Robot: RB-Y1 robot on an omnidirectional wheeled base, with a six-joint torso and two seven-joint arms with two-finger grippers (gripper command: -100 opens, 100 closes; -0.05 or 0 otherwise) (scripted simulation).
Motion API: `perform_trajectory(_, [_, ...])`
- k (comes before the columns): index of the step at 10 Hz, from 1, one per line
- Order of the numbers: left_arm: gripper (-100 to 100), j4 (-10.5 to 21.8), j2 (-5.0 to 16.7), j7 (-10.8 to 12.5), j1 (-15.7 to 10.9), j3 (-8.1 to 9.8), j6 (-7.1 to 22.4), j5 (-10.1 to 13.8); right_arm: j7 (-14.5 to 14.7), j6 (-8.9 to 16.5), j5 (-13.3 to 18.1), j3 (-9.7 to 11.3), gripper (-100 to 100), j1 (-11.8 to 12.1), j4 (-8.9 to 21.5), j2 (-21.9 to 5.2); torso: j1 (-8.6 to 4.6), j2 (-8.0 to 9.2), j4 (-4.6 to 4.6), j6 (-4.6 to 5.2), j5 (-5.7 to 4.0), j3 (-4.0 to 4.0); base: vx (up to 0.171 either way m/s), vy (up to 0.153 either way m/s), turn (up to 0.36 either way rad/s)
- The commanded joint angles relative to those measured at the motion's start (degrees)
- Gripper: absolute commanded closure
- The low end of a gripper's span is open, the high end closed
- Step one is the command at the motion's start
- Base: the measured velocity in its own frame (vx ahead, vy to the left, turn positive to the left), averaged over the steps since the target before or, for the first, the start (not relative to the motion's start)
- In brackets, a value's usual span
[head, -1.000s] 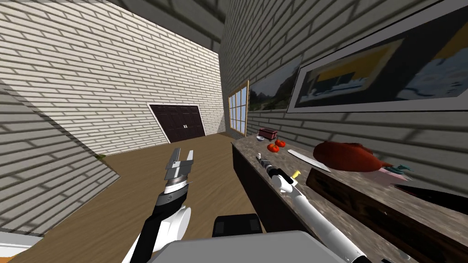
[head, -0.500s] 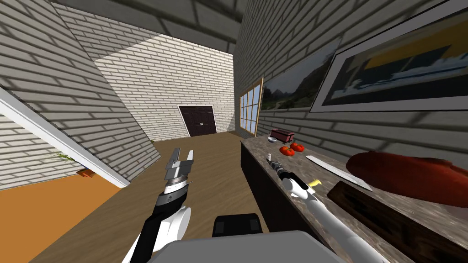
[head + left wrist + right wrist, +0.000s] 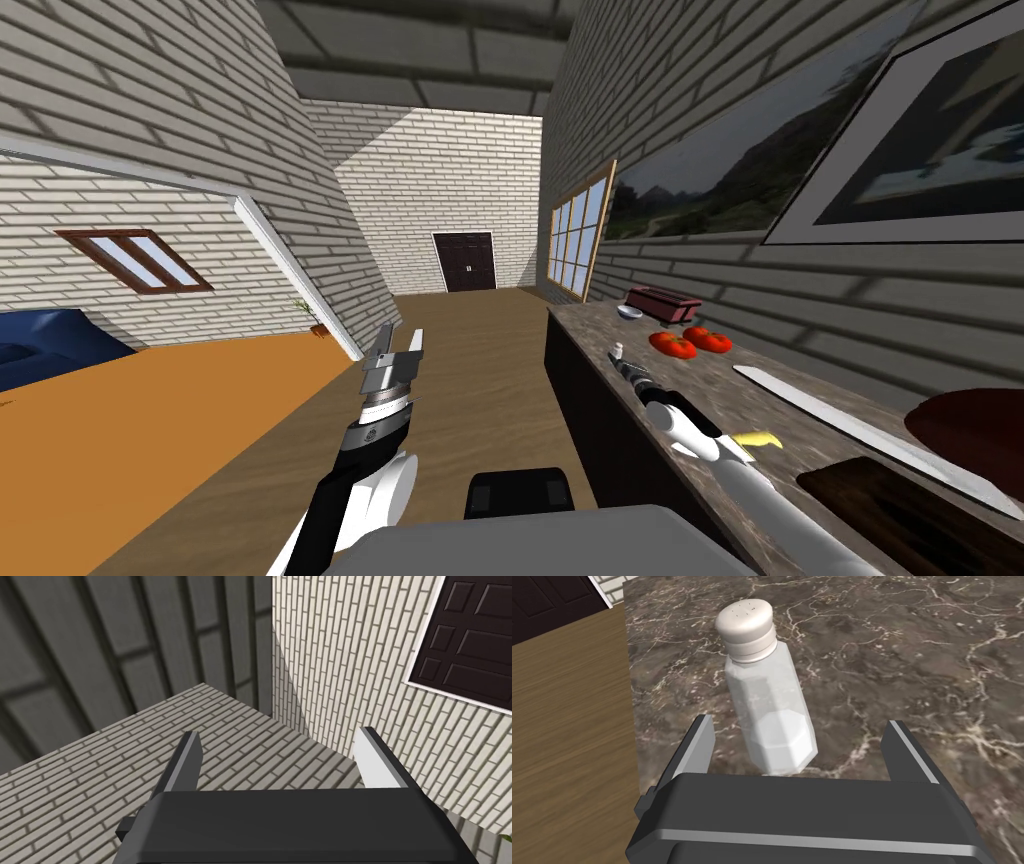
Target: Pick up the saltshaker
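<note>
The saltshaker [image 3: 767, 706] is a clear faceted jar with a white perforated cap. It stands upright on the dark marbled counter [image 3: 912, 651], near its front edge. My right gripper [image 3: 800, 723] is open, with the shaker's lower body between its fingers and a gap on each side. In the head view the shaker [image 3: 618, 350] shows small just beyond the right gripper [image 3: 628, 368]. My left gripper [image 3: 401, 335] is raised over the floor, away from the counter. The left gripper [image 3: 280, 733] is open with nothing between its fingers.
Farther along the counter [image 3: 590, 330] lie two tomatoes [image 3: 690, 342], a small bowl [image 3: 629, 312] and a dark red box [image 3: 662, 300]. Nearer me are a long knife [image 3: 860, 425] and a dark board [image 3: 900, 510]. Wooden floor runs left of the counter.
My base and head have swung, so the room and counter have shifted across the head view. The right gripper stays at the shaker. The left arm holds its pose.
</note>
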Motion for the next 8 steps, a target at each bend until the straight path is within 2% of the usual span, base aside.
perform_trajectory(1, [0, 0.0, 0.0, 0.0, 0.0, 0.00, 0.0, 0.0, -2.0, -1.2, -0.1, 0.7, -100, -0.2, 1.9, -0.9, 0.00, 0.00, 0.00, 0.00, 0.00, 0.00, -0.036, 0.009, 0.113])
perform_trajectory(2, [0, 0.0, 0.0, 0.0, 0.0, 0.01, 0.0, 0.0, -4.2, -3.2, -1.6, -0.4, -100, 0.9, 4.2, -3.4, -0.08, -0.11, -0.03, 0.07, -0.02, -0.06, -0.067, 0.042, 0.378])
perform_trajectory(3, [0, 0.0, 0.0, 0.0, 0.0, 0.00, 0.0, 0.0, -4.2, -3.2, -1.6, -0.4, -100, 0.9, 4.5, -3.4, -0.01, -0.06, -0.02, 0.00, -0.01, -0.04, -0.075, 0.036, 0.381])
perform_trajectory(4, [0, 0.0, 0.0, 0.0, 0.0, 0.00, 0.0, 0.0, -6.4, -5.2, -3.0, -1.5, -100, 2.0, 7.2, -5.9, -0.02, -0.05, -0.01, 0.01, -0.01, -0.03, -0.101, 0.061, 0.470])
perform_trajectory(5, [0, 0.0, 0.0, 0.0, 0.0, 0.00, 0.0, 0.0, -6.4, -5.2, -3.0, -1.5, -100, 2.0, 7.2, -5.9, 0.04, 0.06, 0.01, 0.03, 0.02, 0.03, -0.081, 0.042, 0.305])
perform_trajectory(6, [0, 0.0, 0.0, 0.0, 0.0, 0.01, 0.0, 0.0, -8.5, -7.2, -4.5, -2.6, -100, 3.2, 9.7, -8.5, 0.00, 0.03, 0.01, 0.04, 0.00, 0.02, -0.084, 0.050, 0.361])
perform_trajectory(7, [0, 0.0, 0.0, 0.0, 0.0, 0.00, 0.0, 0.0, -8.5, -7.2, -4.5, -2.6, -100, 3.2, 9.8, -8.5, 0.01, 0.01, 0.00, 0.00, 0.00, 0.00, -0.067, 0.046, 0.380])
perform_trajectory(8, [0, 0.0, 0.0, 0.0, 0.0, 0.01, 0.0, 0.0, -8.5, -7.2, -4.5, -2.6, -100, 3.2, 9.8, -8.5, -0.02, -0.01, 0.00, 0.05, 0.00, 0.00, -0.029, 0.016, 0.076])
